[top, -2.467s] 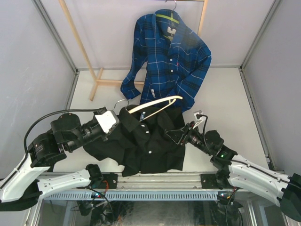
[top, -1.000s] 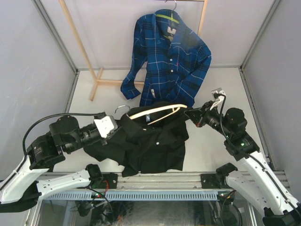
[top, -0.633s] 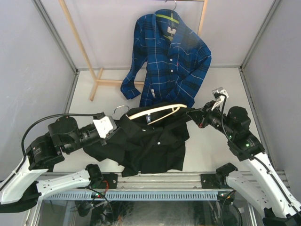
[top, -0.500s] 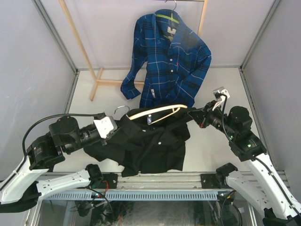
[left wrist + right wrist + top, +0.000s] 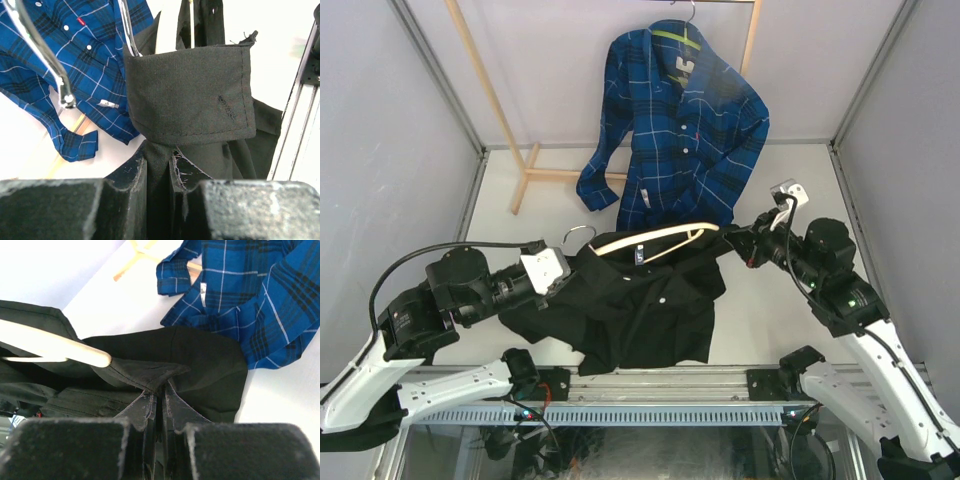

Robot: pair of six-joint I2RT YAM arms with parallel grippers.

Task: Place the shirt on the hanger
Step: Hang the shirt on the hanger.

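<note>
Counting the garments, two shirts were seen: one black shirt (image 5: 640, 310) and one blue plaid shirt (image 5: 680, 130). One pale wooden hanger (image 5: 650, 238) was partly in view; of a second, only a silver hook (image 5: 690, 12) was seen above the plaid collar. One wooden rack (image 5: 490, 100) stood at the far-left corner of the worktop (image 5: 790, 190), and the plaid shirt hung at the middle of the far edge.

The black shirt was spread by the middle of the near edge, its upper part lifted between the two arms. The pale hanger was laid across that upper part, its metal hook (image 5: 45, 55) toward the left edge and its other end touching the fold of cloth lifted on the right.

The left arm was stretched high from the near-left corner toward the centre, and the left fingers (image 5: 142, 175) were closed tight on black cloth just below a folded band. The right arm was raised from the near-right corner, bent at the elbow and turned toward the left edge; the right fingers (image 5: 150, 407) were pinched narrow on a peak of the shirt's cloth beside the hanger's end.
</note>
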